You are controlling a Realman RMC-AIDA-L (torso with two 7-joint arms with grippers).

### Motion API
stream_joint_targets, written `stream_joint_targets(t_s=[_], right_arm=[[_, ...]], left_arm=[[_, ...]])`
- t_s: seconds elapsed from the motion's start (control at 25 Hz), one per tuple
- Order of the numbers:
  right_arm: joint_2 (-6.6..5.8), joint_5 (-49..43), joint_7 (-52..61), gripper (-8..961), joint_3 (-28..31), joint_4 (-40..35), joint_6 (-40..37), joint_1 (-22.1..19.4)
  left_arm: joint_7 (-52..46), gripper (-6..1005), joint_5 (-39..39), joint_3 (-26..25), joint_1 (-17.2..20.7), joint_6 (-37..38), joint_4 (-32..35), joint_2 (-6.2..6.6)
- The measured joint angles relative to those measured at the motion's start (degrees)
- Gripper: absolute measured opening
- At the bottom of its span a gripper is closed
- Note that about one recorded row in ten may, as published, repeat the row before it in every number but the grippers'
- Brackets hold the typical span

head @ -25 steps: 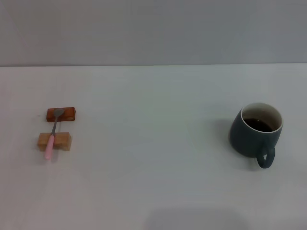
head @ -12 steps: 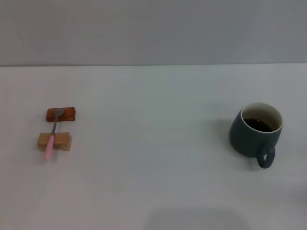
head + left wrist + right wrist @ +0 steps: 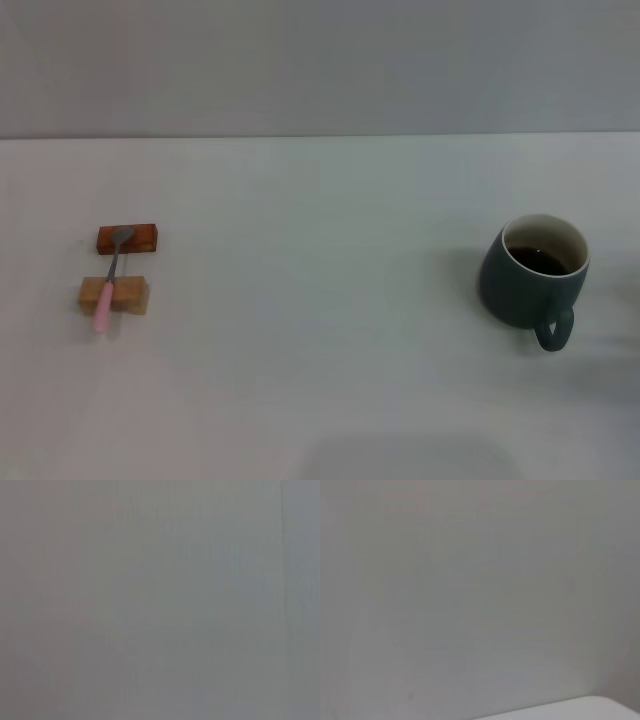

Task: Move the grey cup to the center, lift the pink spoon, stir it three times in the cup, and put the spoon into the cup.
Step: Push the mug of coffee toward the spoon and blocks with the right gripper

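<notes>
Resting apart on a pale surface (image 3: pixel 320 300): cup at the right, spoon at the left.

The grey cup (image 3: pixel 530 282) is seen upright on the right side, handle turned toward the robot, dark liquid inside. The pink spoon (image 3: pixel 110 282) is laid across two wooden blocks on the far left, bowl on the reddish block (image 3: pixel 127 239), handle over the paler block (image 3: pixel 114 296). Neither claw is shown; their state cannot be told.

No text, label, brand, number or sign can be read on anything in the head view or either wrist view.
</notes>
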Motion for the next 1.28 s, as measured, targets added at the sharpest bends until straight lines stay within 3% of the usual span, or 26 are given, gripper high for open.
stream_joint_targets(t_s=[0.56,1.28], right_arm=[[0.21,-5.76,-0.05,-1,-1.69,3.53,1.57,0.37],[0.23,-6.02,-0.06,-1,-7.19,6.91,2.98,1.82]], left_arm=[[-0.05,832,0.0,-0.02,0.26,0.02,-0.44,0.0],[-0.05,832,-0.01,-0.27,0.39,0.77,-0.62,0.17]])
